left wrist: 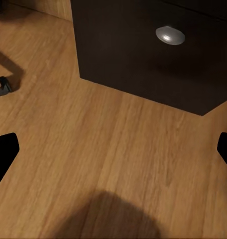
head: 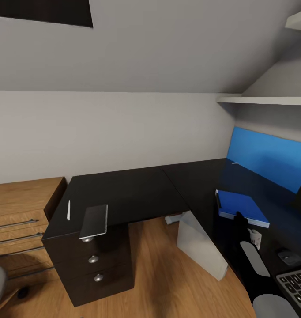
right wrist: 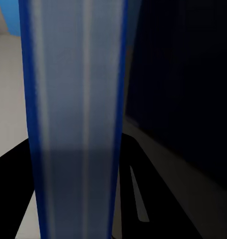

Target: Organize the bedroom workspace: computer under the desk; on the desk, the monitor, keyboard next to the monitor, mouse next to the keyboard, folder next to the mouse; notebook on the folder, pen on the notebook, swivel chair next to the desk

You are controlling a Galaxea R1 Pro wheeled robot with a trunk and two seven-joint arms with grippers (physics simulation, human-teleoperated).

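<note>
Between right tool point(head: 240, 216) fingers, folder point(head: 241, 207)

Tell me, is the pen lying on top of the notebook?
No, the pen lies on the desk beside the notebook, apart from it.

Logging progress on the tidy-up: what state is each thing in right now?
Bright blue flat folder: held up above long black desk, right claw gripping its near edge.
Thin grey notebook: flat, overhanging the desk's front edge.
Thin white pen: lying beside the notebook, apart.
Desk drawers: shut.
Dark keyboard, small black mouse: on the desk.
Left claw: open, empty.
</note>
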